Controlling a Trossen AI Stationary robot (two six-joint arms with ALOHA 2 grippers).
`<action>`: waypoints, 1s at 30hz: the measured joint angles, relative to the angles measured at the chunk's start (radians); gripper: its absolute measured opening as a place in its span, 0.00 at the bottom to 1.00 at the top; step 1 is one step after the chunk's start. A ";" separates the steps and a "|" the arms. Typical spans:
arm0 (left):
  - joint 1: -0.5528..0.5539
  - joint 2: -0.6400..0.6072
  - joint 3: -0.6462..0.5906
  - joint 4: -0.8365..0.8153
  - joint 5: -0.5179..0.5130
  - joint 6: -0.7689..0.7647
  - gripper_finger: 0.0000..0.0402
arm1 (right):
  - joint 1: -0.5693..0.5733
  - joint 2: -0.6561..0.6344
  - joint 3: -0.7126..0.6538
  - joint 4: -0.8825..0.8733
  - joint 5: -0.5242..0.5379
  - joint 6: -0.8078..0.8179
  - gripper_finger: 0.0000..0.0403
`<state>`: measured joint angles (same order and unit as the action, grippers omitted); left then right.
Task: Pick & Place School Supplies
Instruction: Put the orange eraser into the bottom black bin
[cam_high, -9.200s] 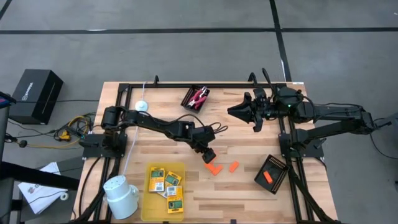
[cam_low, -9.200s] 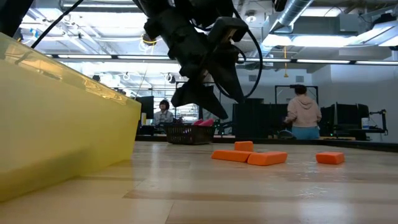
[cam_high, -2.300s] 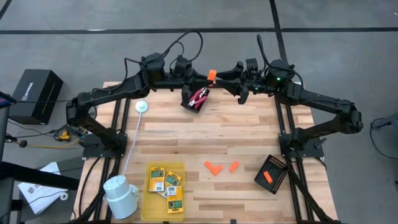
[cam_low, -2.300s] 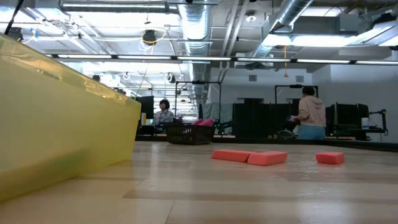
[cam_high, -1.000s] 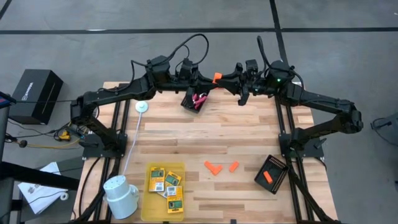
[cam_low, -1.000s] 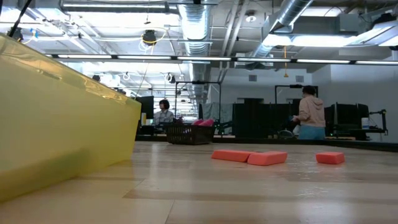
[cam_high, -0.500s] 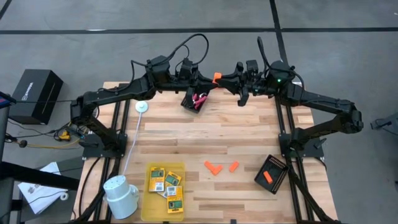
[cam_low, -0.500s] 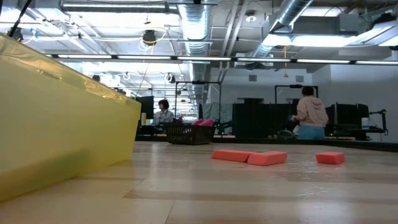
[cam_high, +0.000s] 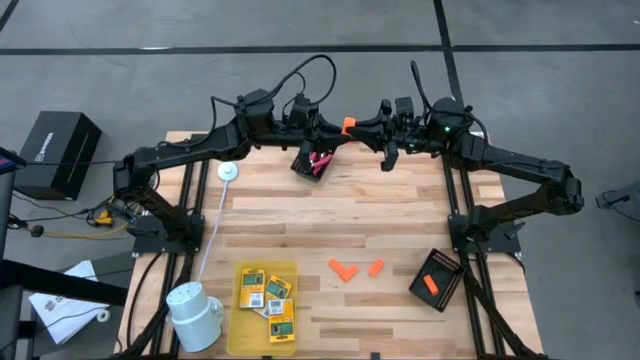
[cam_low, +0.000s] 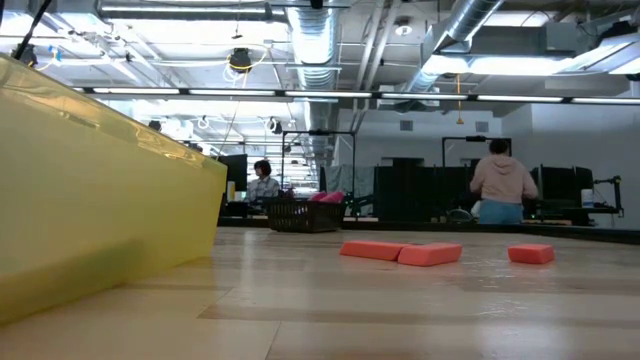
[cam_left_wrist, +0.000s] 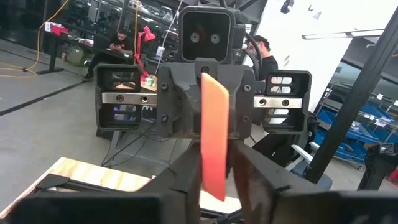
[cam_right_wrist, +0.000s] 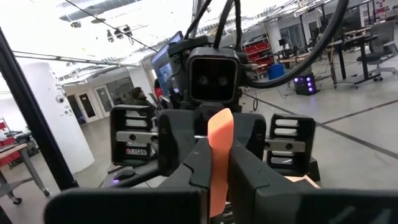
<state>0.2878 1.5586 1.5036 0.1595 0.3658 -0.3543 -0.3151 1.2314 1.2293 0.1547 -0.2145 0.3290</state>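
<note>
High over the table's far edge, an orange piece (cam_high: 348, 124) stands on edge between my two grippers, which meet tip to tip. My right gripper (cam_high: 357, 127) comes from the table's right and is shut on it. My left gripper (cam_high: 338, 127) comes from the left and is open. In the left wrist view its fingers flank the piece (cam_left_wrist: 213, 137) closely, and a thin gap shows on one side. Three more orange pieces (cam_high: 344, 270) (cam_high: 376, 267) lie flat on the table. Yellow-and-green packets (cam_high: 268, 293) lie in a yellow tray (cam_high: 236, 300). My right gripper pinches the lower part of the orange piece (cam_right_wrist: 219, 163) between its two fingers. The fingers lie about level and come from the table's right. The piece stands upright on edge with its upper end above the fingers, lifted high clear of the table.
A black basket with pink-handled scissors (cam_high: 315, 160) stands below the grippers. Another black tray (cam_high: 437, 280) holding an orange piece sits at the near right. A white mug (cam_high: 195, 315) stands at the near left and a white disc (cam_high: 229, 172) lies at the far left.
</note>
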 joint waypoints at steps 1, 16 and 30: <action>0.000 0.000 0.000 -0.002 0.000 0.002 0.23 | -0.006 0.000 0.000 -0.001 -0.003 0.000 0.04; 0.019 0.000 0.001 -0.205 -0.035 0.154 0.42 | -0.137 -0.004 0.129 -0.044 -0.119 -0.026 0.04; 0.160 0.000 0.000 -0.318 -0.106 0.200 0.40 | 0.013 -0.072 0.272 -1.246 -0.067 -0.060 0.04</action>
<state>0.4479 1.5585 1.5036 -0.1589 0.2596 -0.1546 -0.3025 1.1592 1.5011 -1.0911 -0.2813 0.2695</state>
